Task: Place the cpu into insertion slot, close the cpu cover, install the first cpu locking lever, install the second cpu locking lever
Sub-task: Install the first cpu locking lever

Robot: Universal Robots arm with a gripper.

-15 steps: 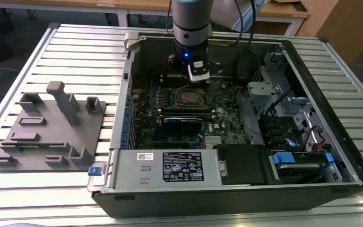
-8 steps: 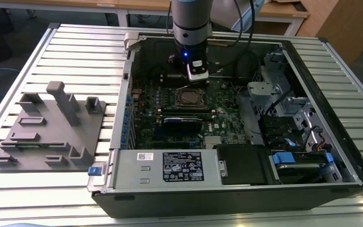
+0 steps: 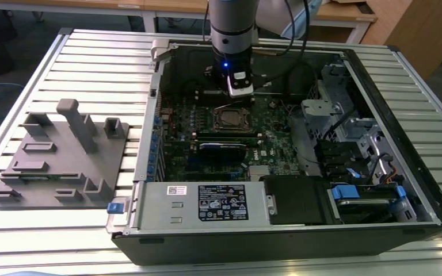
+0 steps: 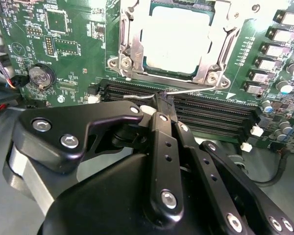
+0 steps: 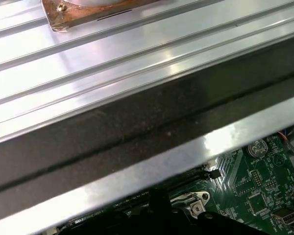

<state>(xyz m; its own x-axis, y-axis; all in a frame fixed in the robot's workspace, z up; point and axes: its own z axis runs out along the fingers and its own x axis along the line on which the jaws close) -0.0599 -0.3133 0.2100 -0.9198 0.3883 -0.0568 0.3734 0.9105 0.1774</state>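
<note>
In the second wrist view the cpu (image 4: 174,41) lies in the insertion slot (image 3: 232,119), its pale metal top showing through the window of the cpu cover (image 4: 131,46), which lies flat over it. A thin wire locking lever (image 4: 196,89) runs along the socket's edge beside the memory slots. My gripper (image 4: 164,99) has its black fingers (image 4: 159,127) drawn together, tips at that wire; whether they pinch it I cannot tell. In the exterior view the gripper (image 3: 239,90) hangs just behind the socket inside the open computer case (image 3: 148,115).
Long black memory slots (image 4: 215,110) lie next to the socket, with a coin battery (image 4: 40,76) nearby. A power supply box (image 3: 198,204) and drive bays (image 3: 359,138) fill the case's front and right. A grey fixture block (image 3: 60,155) stands on the slatted table (image 3: 98,52).
</note>
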